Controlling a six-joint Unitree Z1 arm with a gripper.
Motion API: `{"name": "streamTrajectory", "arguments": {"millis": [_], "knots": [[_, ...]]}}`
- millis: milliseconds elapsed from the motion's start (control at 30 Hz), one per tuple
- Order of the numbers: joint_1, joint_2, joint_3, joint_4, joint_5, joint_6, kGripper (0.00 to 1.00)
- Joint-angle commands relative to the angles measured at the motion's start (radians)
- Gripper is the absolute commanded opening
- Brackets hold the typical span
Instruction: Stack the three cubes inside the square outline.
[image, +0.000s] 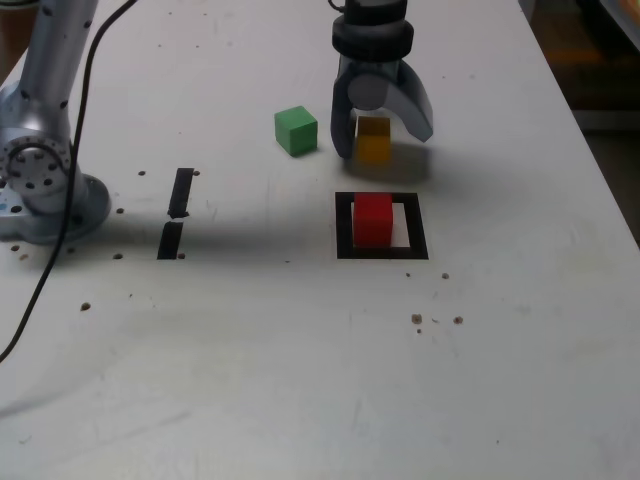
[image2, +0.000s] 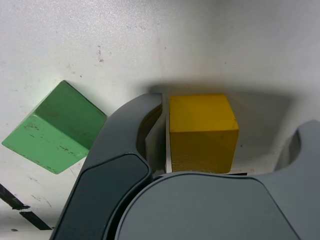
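Right now we have our gripper lowered over the yellow cube, which sits on the white table between the two dark fingers. In the wrist view one finger lies against a side face of the yellow cube, while the other finger stands clear of it with bare table showing between. So our jaws are parted around the cube and not clamped on it; we see contact on one side only.

In the exterior view the green cube rests on the table to the left of the gripper, near it but apart. In the wrist view the green cube is just beyond the outer edge of the touching finger, turned at an angle to the yellow one.

Nearer the camera in the exterior view, the red cube stands inside the black square outline, toward its left side. The yellow cube lies just behind that outline, outside it. Two short black tape strips lie well off to the exterior view's left, near the arm's base.
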Motion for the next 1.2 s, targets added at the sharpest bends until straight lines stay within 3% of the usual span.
{"name": "streamTrajectory", "arguments": {"millis": [0,200,333,600,867,1167], "knots": [[0.005,-0.004,0.005,-0.007,-0.004,0.001,0.70],[0.007,-0.020,0.027,-0.104,-0.027,0.005,0.24],[0.006,-0.028,0.042,-0.134,-0.052,0.016,0.12],[0.006,-0.047,0.074,-0.140,-0.057,0.017,0.05],[0.006,-0.089,0.092,-0.128,-0.037,-0.011,0.04],[-0.026,-0.179,0.073,-0.044,-0.011,-0.094,0.04]]}}
